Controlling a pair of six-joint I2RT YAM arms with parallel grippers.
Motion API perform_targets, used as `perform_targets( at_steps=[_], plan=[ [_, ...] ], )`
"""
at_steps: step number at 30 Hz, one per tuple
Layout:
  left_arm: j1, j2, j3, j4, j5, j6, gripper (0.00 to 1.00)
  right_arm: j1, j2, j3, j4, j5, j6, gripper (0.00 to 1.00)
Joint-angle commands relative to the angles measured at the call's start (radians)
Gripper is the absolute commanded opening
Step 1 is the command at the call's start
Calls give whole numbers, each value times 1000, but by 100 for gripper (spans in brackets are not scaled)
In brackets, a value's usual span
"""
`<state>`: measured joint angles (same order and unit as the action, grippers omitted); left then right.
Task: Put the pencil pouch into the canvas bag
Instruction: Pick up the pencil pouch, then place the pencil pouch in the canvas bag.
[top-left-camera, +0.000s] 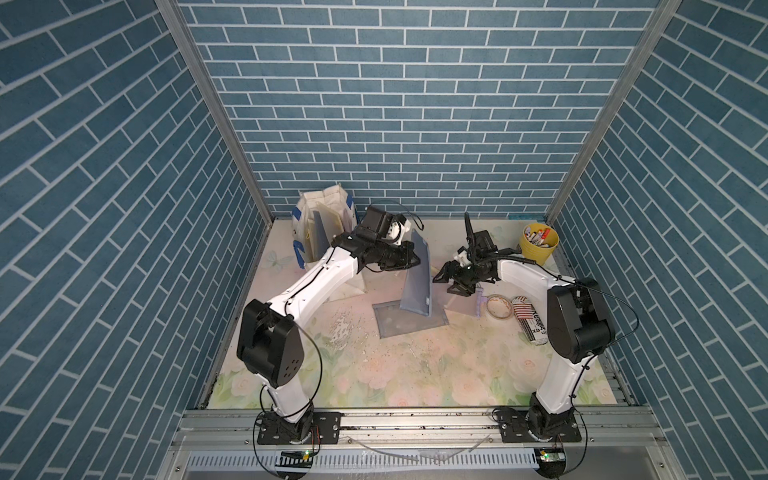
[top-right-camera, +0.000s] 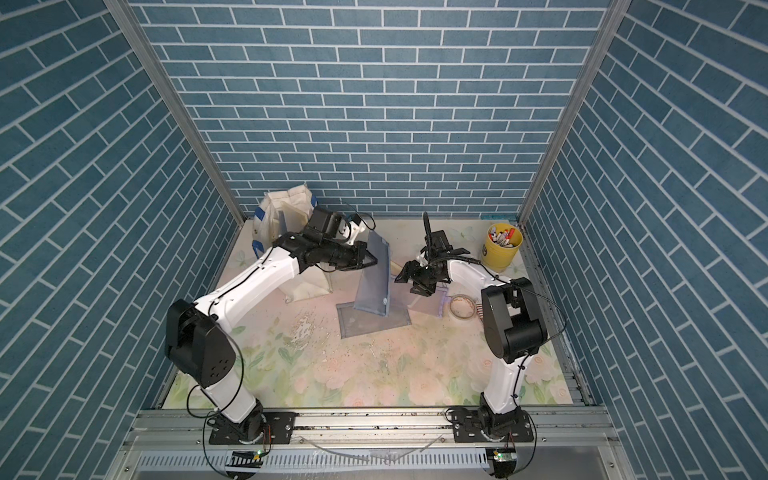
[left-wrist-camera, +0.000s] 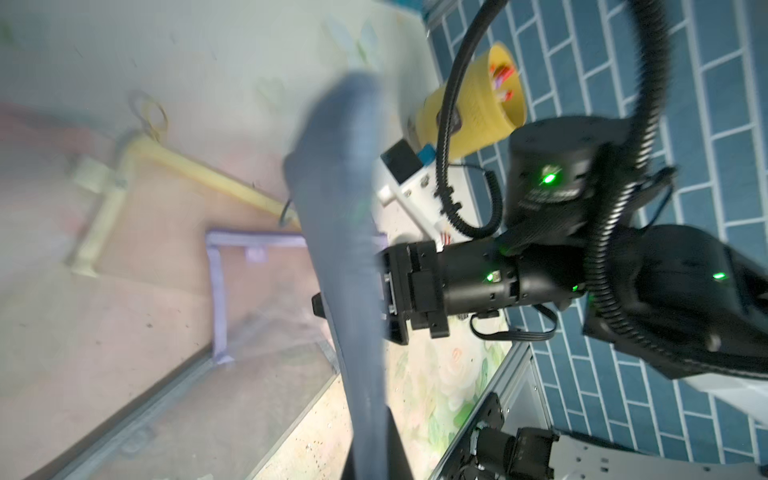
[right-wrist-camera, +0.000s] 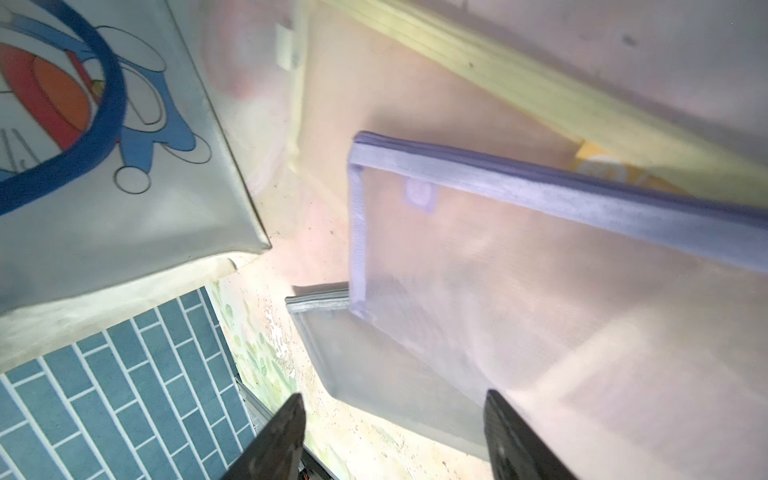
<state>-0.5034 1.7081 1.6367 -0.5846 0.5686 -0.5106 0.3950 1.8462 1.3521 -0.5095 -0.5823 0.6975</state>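
**Left gripper pinched the pencil pouch upright at mid-table, canvas bag at the far left**

The left gripper was pressed together on the upper left edge of the pencil pouch, a grey-blue mesh pouch. The pouch stood on edge near the middle of the table, leaning slightly to the left. Its lower edge lay over a flat grey mesh pouch on the table. Whether the 2 touched could not be told from either top view. In the left wrist view the held pouch was a blurred grey-blue band crossing in front of the other arm.

The right gripper hung just to the right of the held pouch, apart from it. In the right wrist view its 2 fingers stood spread with nothing between them. Below them lay a purple-edged mesh pouch, which overlapped one corner of the flat grey pouch.

The canvas bag stood upright at the far left corner, behind the left arm, well apart from the held pouch. Its mouth was open upward, and a blue-grey sheet stood inside it. The right wrist view showed a cartoon print on its side and a blue strap handle.

A yellow bucket holding pens stood at the far right corner. A tape roll lay on the table in front of it, close to the right arm
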Motion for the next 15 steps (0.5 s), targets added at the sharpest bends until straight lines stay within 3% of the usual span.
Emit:
perform_targets(
  at_steps=[1, 4, 11, 15],
  plan=[
    [69, -10, 145, -164, -71, 29, 0, 5, -28, 109, -136, 57, -87, 69],
    [154, 34, 358, -261, -101, 46, 0, 5, -30, 165, -151, 71, -86, 72],
    [397, 288, 918, -559, -164, 119, 0, 7, -37, 236, -169, 87, -64, 76],
    [486, 383, 1043, -581, -168, 116, 0, 7, -57, 247, -187, 99, -64, 76]
  ],
)
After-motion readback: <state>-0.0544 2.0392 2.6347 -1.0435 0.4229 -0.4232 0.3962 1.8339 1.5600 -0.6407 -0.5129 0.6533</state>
